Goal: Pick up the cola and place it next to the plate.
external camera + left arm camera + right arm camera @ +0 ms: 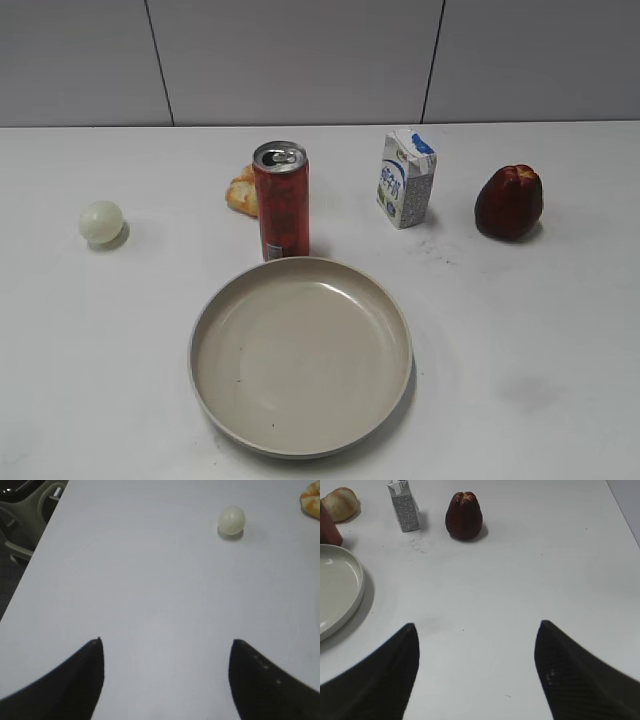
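Beyond the round beige plate (301,355), the slim red cola can (281,201) stands ungrasped; both spread-jawed grippers, left (165,645) and right (476,630), must first approach.

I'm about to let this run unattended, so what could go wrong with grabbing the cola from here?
1. The cola is tall and slim and stands upright just behind the plate; a glancing approach might tip it, and its top looks open, so it could spill.
2. The bread sits close behind the cola on its left, so a finger could nudge it.
3. Both the left gripper and right gripper are open, and neither is near the can yet.
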